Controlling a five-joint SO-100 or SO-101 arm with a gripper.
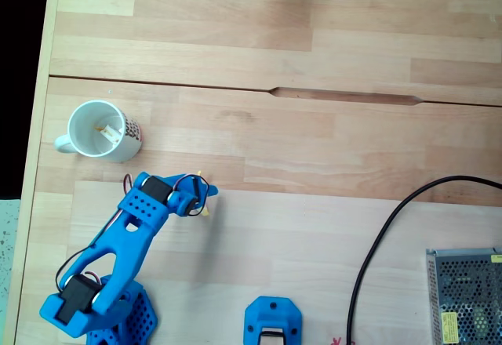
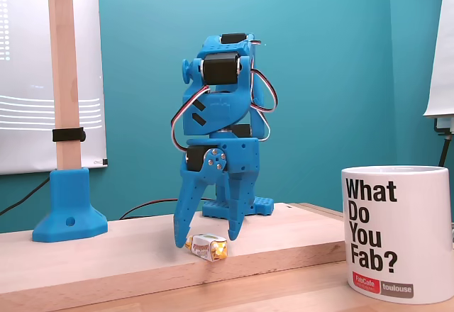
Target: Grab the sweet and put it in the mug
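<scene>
Two blue fingers of your gripper (image 2: 206,240) stand spread and empty, straddling the sweet (image 2: 208,247), which lies on the table (image 2: 106,262) to the left of the mug (image 1: 100,131) in a fixed view. You're mid-grab: next, pinch squarely on it.

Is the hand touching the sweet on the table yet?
Cannot tell. In a fixed view the hand straddles the sweet, fingertips beside it, but no clear contact or gap shows. From above, the arm hides most of it.
</scene>
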